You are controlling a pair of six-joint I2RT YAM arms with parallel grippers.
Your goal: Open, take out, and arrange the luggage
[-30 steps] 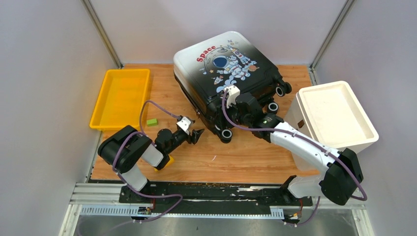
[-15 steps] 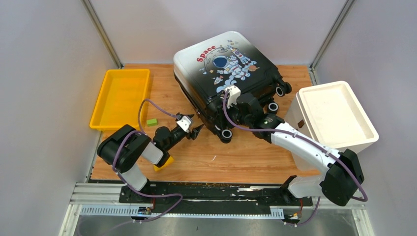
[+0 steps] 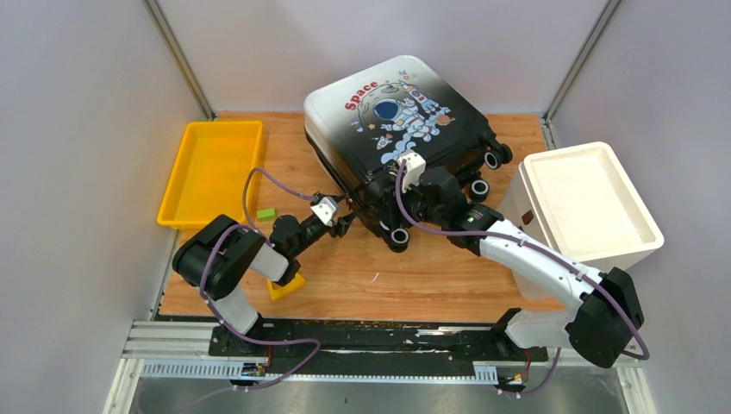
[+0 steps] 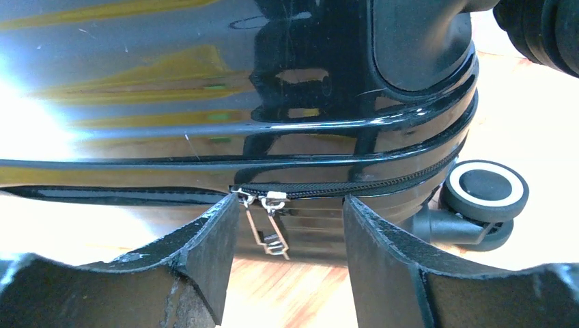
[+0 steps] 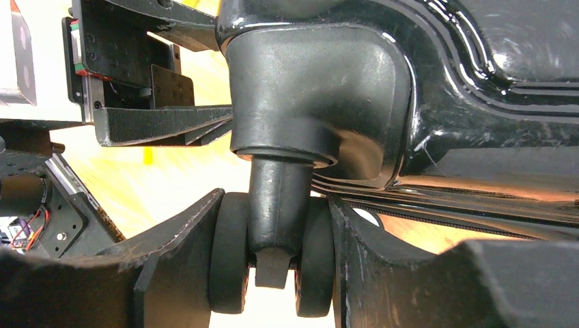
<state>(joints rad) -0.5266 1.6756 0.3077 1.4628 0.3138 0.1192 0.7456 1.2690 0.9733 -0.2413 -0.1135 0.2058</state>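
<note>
The luggage point(image 3: 392, 112) lies zipped up on the wooden table, with its astronaut and red "Space" print facing up. My left gripper point(image 3: 345, 222) is at its near-left side edge. In the left wrist view the left gripper point(image 4: 290, 205) is open, and two metal zipper pulls point(image 4: 267, 222) hang between its fingers, closer to the left one and untouched. My right gripper point(image 3: 385, 200) is at the near corner. Seen from the right wrist, the right gripper point(image 5: 276, 198) is shut on a black twin wheel point(image 5: 229, 253) of the luggage point(image 5: 478, 89).
A yellow tray point(image 3: 213, 168) sits at the left, with a small green block point(image 3: 265, 213) just off its near corner. A white bin point(image 3: 586, 203) stands at the right. A yellow object point(image 3: 286, 286) lies under my left arm. Another wheel point(image 4: 486, 193) rests on the table.
My left gripper has moved up a little by the luggage's side, at the zipper pulls. The right gripper keeps its hold on the wheel.
</note>
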